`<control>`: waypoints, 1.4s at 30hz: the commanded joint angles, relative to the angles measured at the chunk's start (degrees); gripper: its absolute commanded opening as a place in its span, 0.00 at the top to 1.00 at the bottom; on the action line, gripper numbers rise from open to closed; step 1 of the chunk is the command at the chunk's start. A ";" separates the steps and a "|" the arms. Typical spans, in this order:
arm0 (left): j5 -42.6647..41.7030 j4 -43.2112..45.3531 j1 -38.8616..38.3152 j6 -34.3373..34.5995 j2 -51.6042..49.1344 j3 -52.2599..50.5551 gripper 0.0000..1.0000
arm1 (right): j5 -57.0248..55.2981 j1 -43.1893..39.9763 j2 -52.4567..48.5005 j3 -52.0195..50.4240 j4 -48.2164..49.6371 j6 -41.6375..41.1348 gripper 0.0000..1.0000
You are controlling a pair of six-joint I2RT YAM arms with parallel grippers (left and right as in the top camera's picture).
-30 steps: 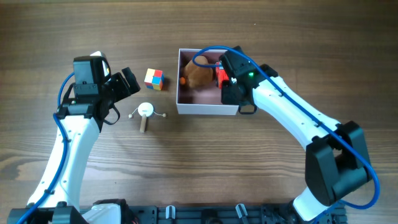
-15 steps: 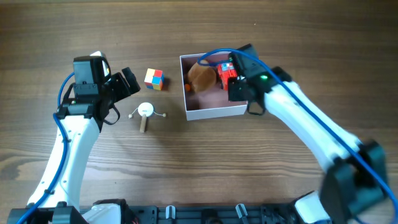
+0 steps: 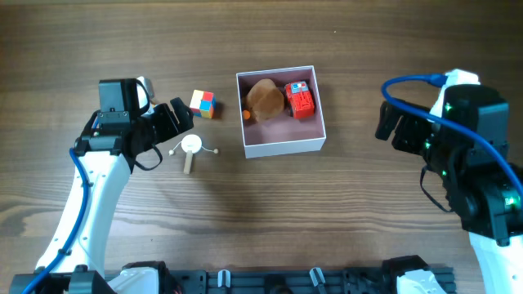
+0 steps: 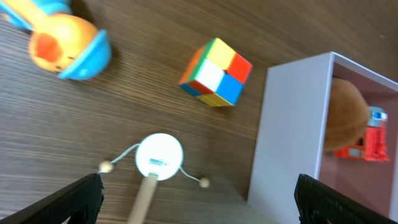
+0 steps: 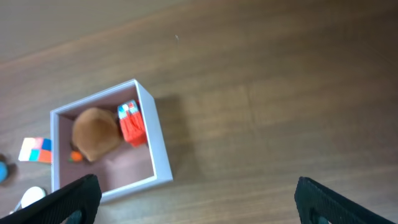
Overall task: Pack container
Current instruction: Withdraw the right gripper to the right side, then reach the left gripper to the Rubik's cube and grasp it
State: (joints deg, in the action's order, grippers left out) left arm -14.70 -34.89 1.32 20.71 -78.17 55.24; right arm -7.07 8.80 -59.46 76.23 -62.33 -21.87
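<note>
Box (image 3: 286,147) sits on the counter (image 3: 261,212) between the two arms, open side up and slightly turned against the wood grain. In the far half of its pink floor we see a brown plush toy (image 3: 265,98), with a red toy (image 3: 300,99) just beside it on the right.

Left hand (image 3: 181,120): fingers spread wide in the wrist view, holding nothing. It hovers near a coloured cube (image 3: 203,104) and a stick toy (image 3: 190,147) with a white disc and two beads. Both lie left of the box, apart from it. The left wrist view also shows an orange and blue toy (image 4: 65,43).

Right hand (image 3: 391,128): spread wide, empty, well apart to the right of the box.
</note>
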 commanded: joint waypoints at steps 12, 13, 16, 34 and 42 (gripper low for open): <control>19.39 -7.96 -11.91 -11.65 -11.30 19.93 0.01 | 1.77 -2.93 -18.29 -0.22 -2.12 -2.08 0.00; 20.50 -8.94 -12.28 -13.03 -14.82 22.29 0.00 | 1.79 -2.93 -19.04 -0.22 -2.64 -2.10 0.00; 21.46 -11.13 -12.33 -17.03 -23.69 28.37 0.01 | 2.45 -2.93 -20.72 -0.22 -3.28 -2.29 0.00; 15.61 -6.56 -11.72 -26.45 -36.76 30.99 0.08 | 2.43 -2.93 -20.81 -0.22 -3.13 -2.12 0.00; 11.93 -8.26 -11.72 -26.25 -37.81 30.99 0.09 | 2.43 -2.93 -20.81 -0.22 -3.34 -2.10 0.00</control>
State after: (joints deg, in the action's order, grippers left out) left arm 0.47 -42.37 -10.76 -4.91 -114.39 85.38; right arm -4.95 6.04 -80.31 76.23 -65.63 -23.94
